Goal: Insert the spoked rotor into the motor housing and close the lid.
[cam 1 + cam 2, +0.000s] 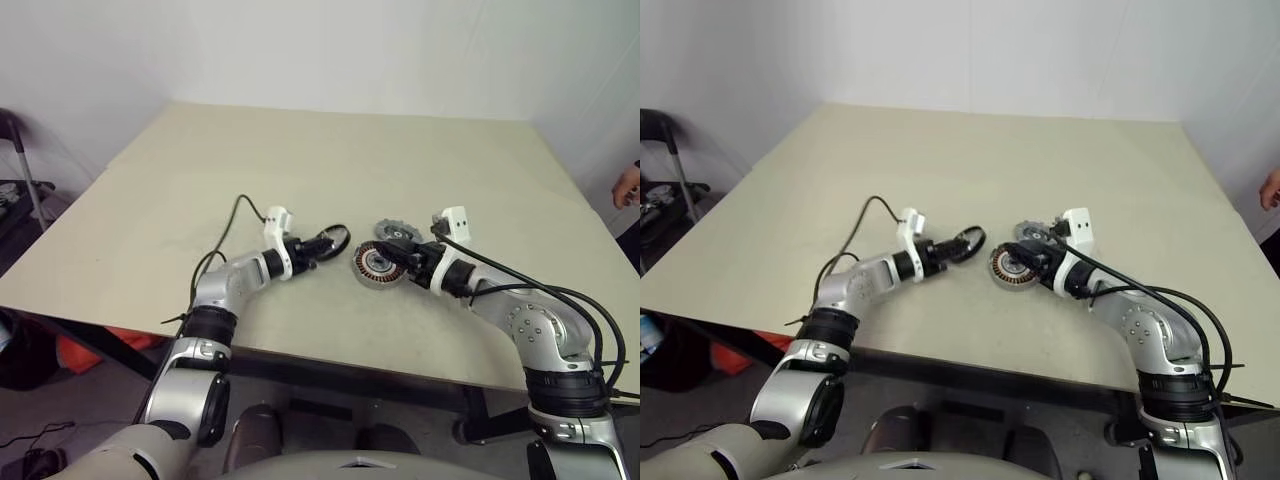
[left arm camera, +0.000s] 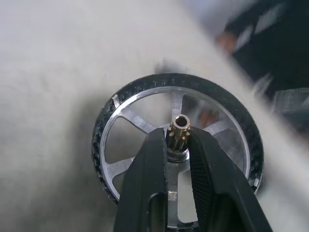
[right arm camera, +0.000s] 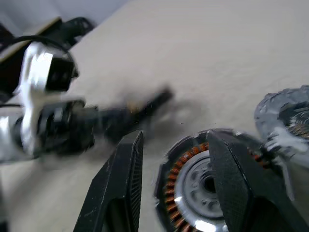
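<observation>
My left gripper (image 1: 325,244) is shut on the brass-tipped hub of the spoked rotor (image 2: 145,86), a wheel with a dark rim and silver spokes, held just above the table (image 1: 350,150). A short gap to its right, the motor housing (image 1: 376,266) is tilted up with its copper windings showing. My right gripper (image 1: 402,262) is part open around it, one finger (image 3: 231,174) across its face and the other beside its rim. The grey notched lid (image 1: 398,231) lies flat on the table just behind the housing.
A black cable (image 1: 225,235) loops on the table by my left forearm. A person's hand (image 1: 628,186) shows at the right edge, beyond the table's corner. A metal frame (image 1: 20,165) stands off the table's left side.
</observation>
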You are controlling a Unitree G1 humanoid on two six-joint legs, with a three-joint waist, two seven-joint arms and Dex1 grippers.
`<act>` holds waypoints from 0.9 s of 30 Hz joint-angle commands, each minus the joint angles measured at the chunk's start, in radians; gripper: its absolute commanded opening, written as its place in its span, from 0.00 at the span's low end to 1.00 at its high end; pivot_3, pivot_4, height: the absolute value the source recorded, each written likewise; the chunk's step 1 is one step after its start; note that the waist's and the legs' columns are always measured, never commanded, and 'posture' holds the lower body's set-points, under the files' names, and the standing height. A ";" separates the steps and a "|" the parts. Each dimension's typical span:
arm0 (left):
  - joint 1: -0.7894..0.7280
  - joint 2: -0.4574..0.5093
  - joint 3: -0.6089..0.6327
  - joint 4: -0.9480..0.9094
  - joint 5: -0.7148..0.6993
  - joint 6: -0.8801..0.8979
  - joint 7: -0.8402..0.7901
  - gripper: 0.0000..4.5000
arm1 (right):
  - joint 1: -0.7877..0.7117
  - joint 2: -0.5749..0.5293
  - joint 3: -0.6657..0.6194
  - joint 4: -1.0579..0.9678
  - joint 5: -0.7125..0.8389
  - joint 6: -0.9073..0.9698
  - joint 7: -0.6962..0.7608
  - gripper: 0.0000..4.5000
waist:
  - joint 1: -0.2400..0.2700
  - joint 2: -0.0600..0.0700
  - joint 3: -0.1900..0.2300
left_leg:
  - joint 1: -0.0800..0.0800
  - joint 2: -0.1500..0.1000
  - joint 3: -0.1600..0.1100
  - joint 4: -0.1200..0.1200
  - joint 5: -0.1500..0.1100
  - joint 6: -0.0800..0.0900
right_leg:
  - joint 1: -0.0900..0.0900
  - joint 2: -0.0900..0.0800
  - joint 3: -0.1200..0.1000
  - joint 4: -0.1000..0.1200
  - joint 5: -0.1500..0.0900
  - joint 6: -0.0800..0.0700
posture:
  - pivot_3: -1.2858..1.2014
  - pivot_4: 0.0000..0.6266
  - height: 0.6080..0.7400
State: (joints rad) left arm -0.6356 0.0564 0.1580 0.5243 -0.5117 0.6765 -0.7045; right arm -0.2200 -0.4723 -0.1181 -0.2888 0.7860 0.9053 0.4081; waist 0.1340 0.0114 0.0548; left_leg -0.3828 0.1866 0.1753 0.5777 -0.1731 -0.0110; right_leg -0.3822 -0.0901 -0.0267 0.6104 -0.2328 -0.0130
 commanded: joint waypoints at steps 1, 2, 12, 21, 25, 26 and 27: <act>-0.065 -0.003 0.142 -0.007 -0.157 0.117 0.047 0.07 | 0.011 -0.007 -0.003 -0.051 0.014 -0.011 0.046 0.46 | -0.001 0.000 0.000 | 0.000 0.000 0.000 0.000 0.000 0.000 | 0.000 0.000 0.000 0.000 0.000 0.000 | 0.52 0.00 1.00; -0.075 -0.007 0.179 0.001 -0.195 0.149 0.065 0.07 | 0.012 -0.002 0.000 -0.047 0.011 -0.012 0.048 0.46 | -0.001 0.000 0.000 | 0.000 0.000 0.000 0.000 0.000 0.000 | 0.000 0.000 0.000 0.000 0.000 0.000 | 0.52 0.00 1.00; -0.079 -0.091 0.428 0.072 -0.532 0.503 0.230 0.07 | -0.057 0.095 0.005 -0.021 0.008 -0.058 0.062 0.46 | 0.000 -0.001 0.000 | -0.001 -0.001 0.000 0.001 -0.001 0.003 | 0.000 -0.001 0.000 -0.001 0.000 0.000 | 0.52 0.00 1.00; -0.051 -0.128 0.460 0.044 -0.622 0.573 0.303 0.07 | -0.110 0.104 0.031 -0.001 -0.022 -0.083 0.095 0.46 | -0.001 -0.001 0.001 | -0.001 0.000 0.000 0.001 -0.002 0.003 | 0.000 0.000 0.000 -0.002 0.000 0.000 | 0.52 0.00 1.00; -0.041 -0.141 0.453 0.034 -0.657 0.610 0.327 0.07 | -0.114 0.108 0.032 0.012 -0.031 -0.092 0.104 0.46 | 0.000 -0.001 0.001 | -0.001 0.000 0.000 0.001 -0.002 0.003 | 0.001 0.000 0.000 -0.002 0.000 0.000 | 0.52 0.00 1.00; -0.037 -0.147 0.446 0.029 -0.662 0.623 0.334 0.07 | -0.115 0.110 0.034 0.015 -0.035 -0.095 0.107 0.46 | 0.000 -0.001 0.001 | -0.001 0.000 0.000 0.001 -0.002 0.003 | 0.001 0.000 0.000 -0.003 0.000 0.000 | 0.52 0.00 1.00; -0.031 -0.154 0.439 0.024 -0.666 0.636 0.340 0.07 | -0.117 0.113 0.036 0.019 -0.040 -0.098 0.109 0.46 | 0.000 -0.001 0.001 | -0.001 0.000 0.000 0.001 -0.002 0.003 | 0.001 0.000 0.000 -0.003 0.000 0.000 | 0.52 0.00 1.00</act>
State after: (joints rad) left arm -0.6618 -0.0862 0.6095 0.5817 -1.1396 1.2798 -0.3691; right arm -0.3106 -0.3650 -0.0806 -0.2575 0.7463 0.8345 0.5040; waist 0.1339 0.0100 0.0557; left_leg -0.3841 0.1861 0.1753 0.5790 -0.1750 -0.0080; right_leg -0.3812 -0.0904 -0.0271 0.6076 -0.2327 -0.0128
